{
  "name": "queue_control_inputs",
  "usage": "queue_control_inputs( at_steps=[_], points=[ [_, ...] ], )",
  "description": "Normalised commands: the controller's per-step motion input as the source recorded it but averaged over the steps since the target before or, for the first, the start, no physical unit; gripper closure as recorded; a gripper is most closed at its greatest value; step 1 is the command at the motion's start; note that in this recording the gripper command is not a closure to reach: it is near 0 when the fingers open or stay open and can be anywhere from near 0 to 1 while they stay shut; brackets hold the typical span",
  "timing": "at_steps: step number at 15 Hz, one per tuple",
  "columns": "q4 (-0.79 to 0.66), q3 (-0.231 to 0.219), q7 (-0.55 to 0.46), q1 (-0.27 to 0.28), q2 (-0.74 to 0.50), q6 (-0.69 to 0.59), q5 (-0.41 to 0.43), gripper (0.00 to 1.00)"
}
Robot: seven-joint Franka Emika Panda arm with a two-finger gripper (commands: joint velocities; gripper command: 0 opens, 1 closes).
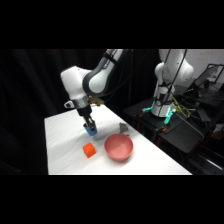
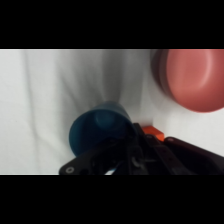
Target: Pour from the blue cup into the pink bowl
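The blue cup (image 1: 91,130) is at the middle of the white table, held by its rim between my gripper's closed fingers. In the wrist view the cup (image 2: 100,129) fills the lower middle with its mouth facing the camera. Its near rim disappears behind the gripper's black linkage (image 2: 135,155). The pink bowl (image 1: 118,147) sits in front and to the right of the cup, apart from it. In the wrist view the bowl (image 2: 192,77) lies at the upper right.
A small orange cube (image 1: 89,150) lies in front of the cup, left of the bowl, and also peeks out beside the linkage in the wrist view (image 2: 152,133). A grey block (image 1: 123,128) rests behind the bowl. A dark stand with equipment (image 1: 165,112) is beyond the table's right edge.
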Motion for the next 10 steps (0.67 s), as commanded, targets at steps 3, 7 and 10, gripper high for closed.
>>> queue_control_inputs(
  at_steps=[3, 7, 10],
  points=[
    [-0.07, -0.07, 0.22, 0.196, -0.44, -0.41, -0.121, 0.18],
    [-0.34, 0.043, -0.06, 0.109, -0.42, -0.14, 0.114, 0.18],
    [-0.53, 0.102, -0.38, 0.023, -0.42, 0.03, 0.406, 0.18]
  ],
)
